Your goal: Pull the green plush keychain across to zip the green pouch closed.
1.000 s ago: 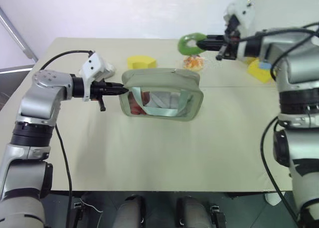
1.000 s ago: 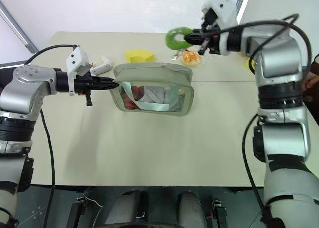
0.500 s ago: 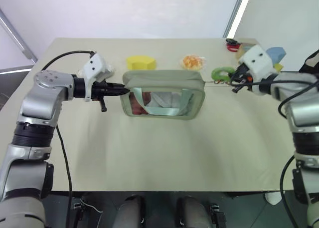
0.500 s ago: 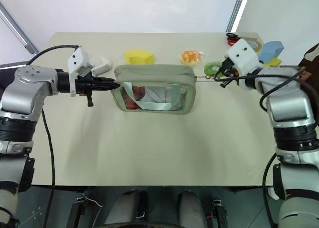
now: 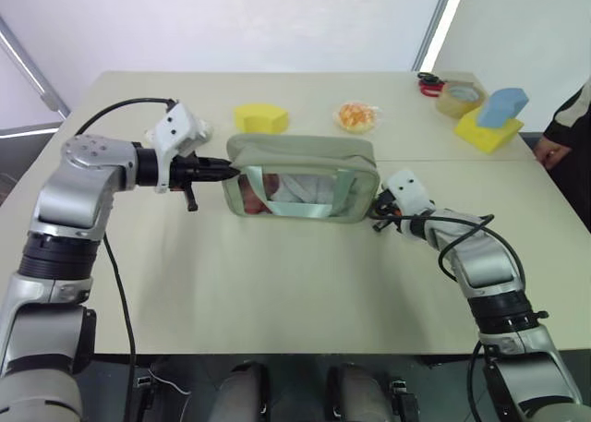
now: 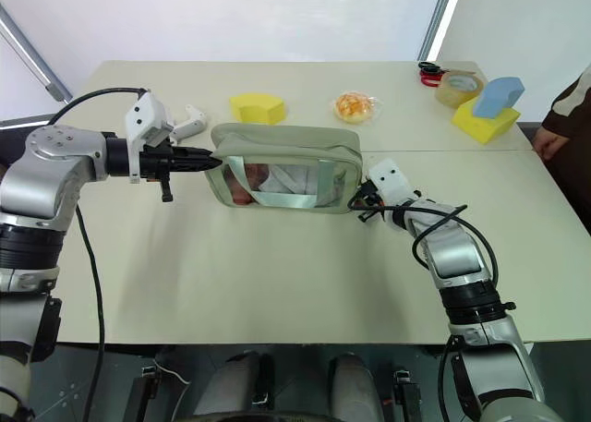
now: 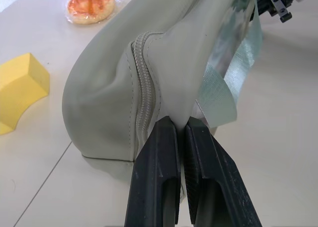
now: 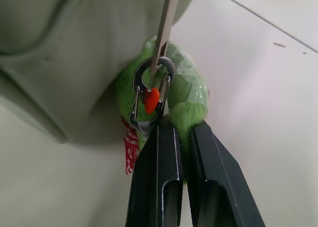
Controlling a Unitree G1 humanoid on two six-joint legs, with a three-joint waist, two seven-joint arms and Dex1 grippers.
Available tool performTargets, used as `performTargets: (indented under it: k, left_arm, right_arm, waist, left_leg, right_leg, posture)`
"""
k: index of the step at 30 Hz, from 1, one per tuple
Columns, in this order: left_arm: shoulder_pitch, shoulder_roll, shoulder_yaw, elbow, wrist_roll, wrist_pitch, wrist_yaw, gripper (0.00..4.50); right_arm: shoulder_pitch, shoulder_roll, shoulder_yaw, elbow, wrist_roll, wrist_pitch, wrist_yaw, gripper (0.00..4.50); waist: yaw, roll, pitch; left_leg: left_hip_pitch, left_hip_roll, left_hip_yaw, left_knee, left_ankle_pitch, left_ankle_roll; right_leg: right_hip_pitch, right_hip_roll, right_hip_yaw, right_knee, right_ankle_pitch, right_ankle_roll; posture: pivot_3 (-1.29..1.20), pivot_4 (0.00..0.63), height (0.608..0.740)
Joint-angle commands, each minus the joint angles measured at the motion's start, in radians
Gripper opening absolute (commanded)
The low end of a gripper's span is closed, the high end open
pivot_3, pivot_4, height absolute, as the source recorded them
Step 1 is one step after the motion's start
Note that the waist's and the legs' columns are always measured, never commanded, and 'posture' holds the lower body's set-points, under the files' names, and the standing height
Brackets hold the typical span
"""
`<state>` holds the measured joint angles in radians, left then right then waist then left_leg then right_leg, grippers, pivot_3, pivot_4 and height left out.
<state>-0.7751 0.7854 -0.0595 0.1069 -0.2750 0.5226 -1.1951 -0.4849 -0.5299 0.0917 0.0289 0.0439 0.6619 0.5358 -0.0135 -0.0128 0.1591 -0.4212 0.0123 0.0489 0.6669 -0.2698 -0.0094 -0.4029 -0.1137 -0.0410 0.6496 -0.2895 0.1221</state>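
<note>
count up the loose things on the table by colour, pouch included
green: 2 (green pouch, green plush keychain)
yellow: 2 (yellow block, yellow wedge)
blue: 1 (blue block)
orange: 1 (snack packet)
tan: 1 (tape roll)
red: 1 (small red item)
white: 1 (white object)
total: 9

I see the boxy sage-green fabric pouch [image 5: 300, 177] standing upright mid-desk, clear front panel and pale mint strap facing me, its zipper seam running along the top. The small lime-green fuzzy plush keychain [image 8: 186, 95] sits at its right end, hanging from a metal clip.
</note>
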Motion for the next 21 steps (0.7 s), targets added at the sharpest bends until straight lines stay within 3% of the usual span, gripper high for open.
performTargets:
  k: [1, 3, 4, 6, 9, 12, 13, 17, 21]
  left_arm:
    - [0.018, 0.004, -0.008, -0.005, 0.005, 0.005, 0.005, 0.00]
    - [0.017, 0.004, -0.006, -0.001, 0.006, 0.001, 0.007, 0.00]
    - [0.013, 0.006, 0.000, 0.006, 0.005, -0.004, 0.008, 0.36]
    - [0.004, 0.014, 0.013, 0.022, -0.008, 0.002, -0.007, 1.12]
    - [0.003, 0.032, 0.032, 0.046, -0.022, 0.009, -0.025, 2.68]
    - [-0.016, 0.054, 0.074, 0.073, -0.052, 0.044, -0.033, 4.13]
    - [-0.025, 0.064, 0.092, 0.081, -0.070, 0.061, -0.036, 4.47]
    - [-0.037, 0.101, 0.145, 0.092, -0.112, 0.107, -0.038, 4.47]
    - [-0.045, 0.104, 0.196, 0.085, -0.142, 0.163, 0.028, 4.47]
  right_arm:
    - [0.002, -0.047, 0.020, 0.041, -0.037, -0.050, 0.025, 0.05]
    - [-0.015, -0.081, -0.007, 0.050, -0.033, -0.064, 0.043, 0.05]
    - [-0.030, -0.106, -0.041, 0.028, 0.005, -0.041, 0.080, 0.36]
    - [-0.069, -0.153, -0.120, -0.028, 0.100, 0.043, 0.154, 1.13]
    - [-0.128, -0.203, -0.234, -0.123, 0.273, 0.226, 0.242, 2.68]
    - [-0.143, -0.291, -0.276, -0.240, 0.395, 0.357, 0.331, 4.21]
    - [-0.148, -0.318, -0.289, -0.281, 0.437, 0.401, 0.351, 4.50]
    - [-0.179, -0.361, -0.332, -0.423, 0.591, 0.535, 0.372, 4.50]
    - [-0.217, -0.334, -0.312, -0.491, 0.612, 0.566, 0.284, 4.50]
  waist:
    - [0.000, 0.000, 0.000]
    - [0.002, 0.000, 0.000]
    - [0.002, 0.000, 0.000]
    - [0.002, 0.000, 0.000]
    - [0.000, 0.000, 0.001]
    - [0.001, 0.000, 0.001]
    - [0.001, 0.000, 0.001]
    - [0.000, 0.000, 0.001]
    - [0.001, -0.001, 0.001]
  left_leg:
    - [0.000, 0.000, 0.000, 0.000, 0.000, 0.000]
    - [0.000, 0.000, 0.000, 0.000, 0.000, 0.000]
    - [0.000, 0.000, 0.000, 0.000, 0.000, 0.000]
    - [0.001, 0.000, 0.000, 0.000, 0.000, 0.000]
    - [0.000, 0.000, 0.000, 0.000, 0.000, 0.000]
    - [-0.001, 0.001, 0.000, 0.000, 0.000, 0.000]
    - [-0.001, 0.001, 0.000, 0.000, 0.000, 0.001]
    - [-0.001, 0.002, 0.000, 0.000, -0.003, 0.005]
    - [-0.001, 0.002, -0.001, 0.000, -0.003, 0.005]
  right_leg:
    - [0.000, 0.000, 0.000, 0.000, 0.000, 0.000]
    - [0.001, 0.000, 0.000, -0.001, 0.000, 0.000]
    - [0.002, 0.000, 0.000, -0.001, 0.000, 0.000]
    - [0.002, 0.000, 0.000, -0.001, 0.000, 0.000]
    - [0.000, 0.000, 0.000, -0.001, 0.000, 0.000]
    - [0.000, 0.001, 0.000, -0.001, 0.000, 0.000]
    - [-0.001, 0.001, 0.000, -0.001, 0.000, 0.000]
    - [0.000, 0.001, 0.000, -0.001, 0.000, 0.000]
    - [-0.001, 0.000, 0.000, -0.001, 0.000, 0.000]
  posture:
    - [0.00, 0.150, 0.740]
    - [0.00, 0.150, 0.740]
    - [0.00, 0.150, 0.740]
    - [0.00, 0.150, 0.740]
    - [0.00, 0.150, 0.740]
    - [0.00, 0.150, 0.740]
    - [0.00, 0.150, 0.740]
    - [0.00, 0.150, 0.740]
    - [0.00, 0.150, 0.740]
